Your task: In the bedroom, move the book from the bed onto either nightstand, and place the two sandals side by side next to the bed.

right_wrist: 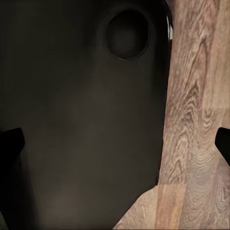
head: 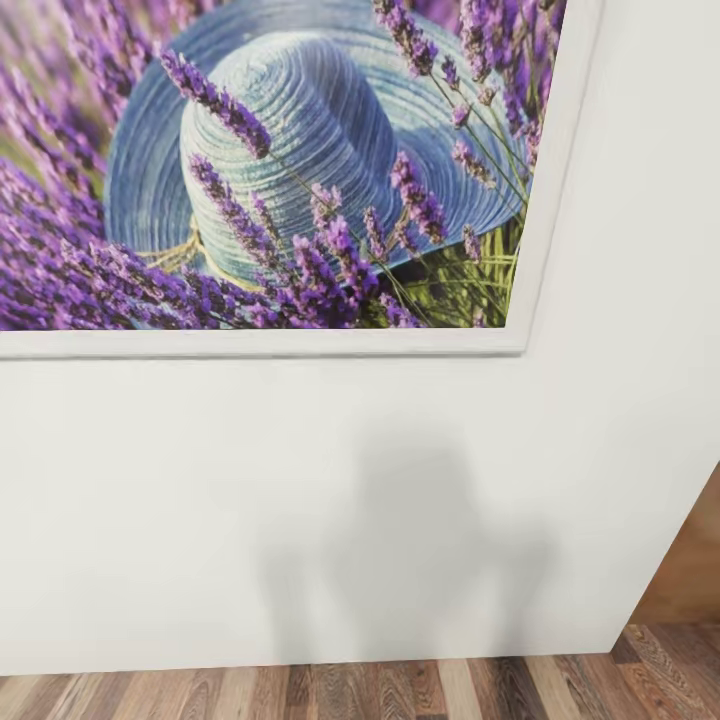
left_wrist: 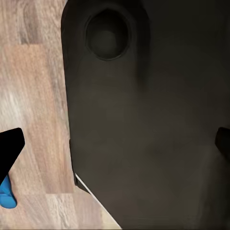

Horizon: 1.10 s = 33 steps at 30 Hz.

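The robot faces a white wall (head: 300,500) with a flower picture (head: 280,160), both hands (left_wrist: 115,143) (right_wrist: 115,143) hang released over the floor (right_wrist: 196,120), and one blue sandal (left_wrist: 6,194) lies below the left hand.

Left gripper (left_wrist: 115,143): fingers spread wide, one dark fingertip (left_wrist: 9,148) at each picture edge; nothing between them.
Right gripper (right_wrist: 115,141): fingers equally spread, dark tips (right_wrist: 10,143) at both edges; gap empty.
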Available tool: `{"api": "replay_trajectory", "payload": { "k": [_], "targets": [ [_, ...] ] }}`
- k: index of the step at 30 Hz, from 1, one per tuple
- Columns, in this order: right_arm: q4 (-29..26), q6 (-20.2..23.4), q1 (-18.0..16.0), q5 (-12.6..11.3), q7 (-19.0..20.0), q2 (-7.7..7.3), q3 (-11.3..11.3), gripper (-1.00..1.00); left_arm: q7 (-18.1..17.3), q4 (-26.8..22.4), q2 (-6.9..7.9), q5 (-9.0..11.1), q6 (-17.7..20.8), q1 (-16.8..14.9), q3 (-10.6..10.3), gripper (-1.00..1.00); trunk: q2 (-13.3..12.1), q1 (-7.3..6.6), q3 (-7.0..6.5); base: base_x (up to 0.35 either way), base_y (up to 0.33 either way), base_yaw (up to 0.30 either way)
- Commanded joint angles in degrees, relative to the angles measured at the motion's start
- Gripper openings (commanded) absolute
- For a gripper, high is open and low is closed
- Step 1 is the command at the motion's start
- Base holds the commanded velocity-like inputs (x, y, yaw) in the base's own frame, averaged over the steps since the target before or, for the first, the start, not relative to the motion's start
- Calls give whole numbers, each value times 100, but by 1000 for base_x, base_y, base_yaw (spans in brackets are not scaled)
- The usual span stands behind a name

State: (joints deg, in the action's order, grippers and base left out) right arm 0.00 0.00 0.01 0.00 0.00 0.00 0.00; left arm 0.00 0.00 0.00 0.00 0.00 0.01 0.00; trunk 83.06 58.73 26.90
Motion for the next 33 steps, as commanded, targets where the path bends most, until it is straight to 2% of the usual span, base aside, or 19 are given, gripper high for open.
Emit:
{"api": "replay_trajectory", "payload": {
  "k": [1, 14, 23, 33],
  "targets": [
    [9, 26, -34, -9, 33, -33, -31, 100, -9, -33, -33, 11, 33, -9, 0, 100, 2, 0, 3, 0, 0, 0],
    [8, 18, -40, -9, 70, -44, -26, 100, -9, -223, -138, 72, 71, -9, 0, 100, 2, 0, 3, 0, 0, 0],
    [-24, 7, -40, -4, 70, -45, -58, 100, -15, -344, -141, 80, 58, -9, 7, 100, 2, 0, 3, 0, 0, 0],
    [-289, -295, -38, -9, 29, -57, -93, 100, -17, -667, -117, 79, 23, -9, 16, 100, 2, 0, 3, 0, 0, 0]
  ]
}}
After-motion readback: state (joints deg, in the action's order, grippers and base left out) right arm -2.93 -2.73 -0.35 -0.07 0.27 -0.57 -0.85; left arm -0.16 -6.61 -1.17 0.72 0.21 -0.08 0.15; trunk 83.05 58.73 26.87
